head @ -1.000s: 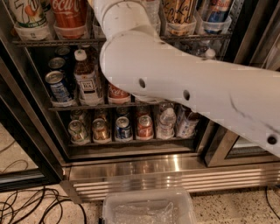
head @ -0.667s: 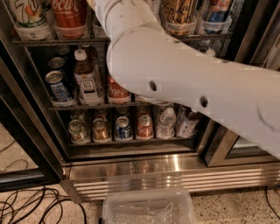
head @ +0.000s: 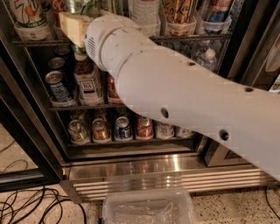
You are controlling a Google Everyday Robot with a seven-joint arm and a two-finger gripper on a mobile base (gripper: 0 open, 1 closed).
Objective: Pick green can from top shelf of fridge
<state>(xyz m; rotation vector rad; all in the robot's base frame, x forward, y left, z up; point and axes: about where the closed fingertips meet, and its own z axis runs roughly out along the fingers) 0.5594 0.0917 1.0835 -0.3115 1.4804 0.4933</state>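
Note:
The fridge [head: 175,168] stands open in front of me, with a shiny steel base. Its top shelf [head: 30,42] is a dark wire rack with clear cup trays. My white arm [head: 188,100] reaches from the right up to the shelf's left part. The gripper [head: 72,22] shows as a cream block at the shelf's front edge. Just above it is a pale green shiny can [head: 85,6], the green can, mostly hidden by the gripper and cut off by the frame's top. A white tall can with green lettering [head: 26,13] stands further left.
A red can [head: 58,6], a water bottle [head: 144,13], a gold can [head: 181,11] and a blue can [head: 216,11] share the top shelf. Lower racks hold small cans [head: 123,127] and a labelled bottle [head: 87,81]. A clear plastic bin [head: 148,208] and cables [head: 26,205] lie on the floor.
My arm has moved down and to the right across the top shelf. The cream gripper block has come into view in front of the red can. The green can has moved with the gripper; the shelves' other contents have not moved.

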